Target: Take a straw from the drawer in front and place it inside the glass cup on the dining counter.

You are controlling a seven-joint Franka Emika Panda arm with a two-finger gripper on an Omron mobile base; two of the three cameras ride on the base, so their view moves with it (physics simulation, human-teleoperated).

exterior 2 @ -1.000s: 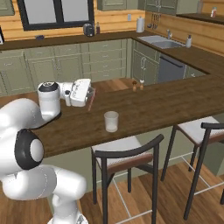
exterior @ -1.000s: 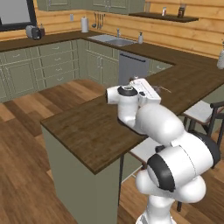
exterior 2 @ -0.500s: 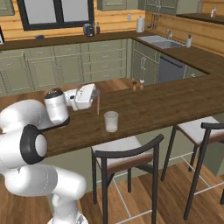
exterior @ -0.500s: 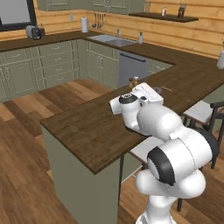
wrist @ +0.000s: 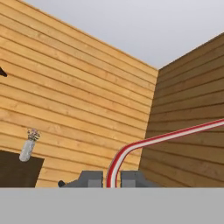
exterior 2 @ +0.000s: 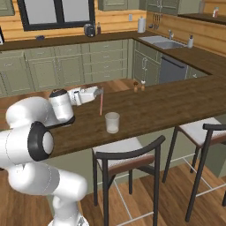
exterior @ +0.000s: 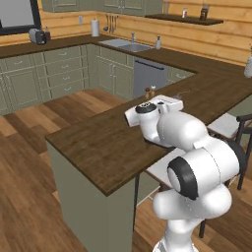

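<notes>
Nearest the base, two dark-framed stools with pale seats (exterior 2: 126, 157) stand against the plain sage-green panel of the long dark brown wood-grain dining counter (exterior 2: 176, 99). On that top sits the small clear whitish glass cup (exterior 2: 112, 122), upright, near the stool-side edge. Above the counter and just left of the cup in the right base view, the two-finger gripper (exterior 2: 100, 91) points sideways along the counter, its jaws closed tight on the thin red straw (exterior 2: 101, 103). The straw hangs about vertical from the grip, lower end above the wood and just beside the cup, not in it. In the hand view the straw (wrist: 144, 142) rises between the dark fingertips (wrist: 90, 178), bends sharply, then runs off right; red with a pale stripe. Two small brown shakers (exterior 2: 139, 86) stand on the counter's far edge. Beyond: wood plank floor, sage-green cabinets, a sink (exterior 2: 162, 39) in the dark worktop, log walls, a dark-framed window (exterior 2: 56, 12).
</notes>
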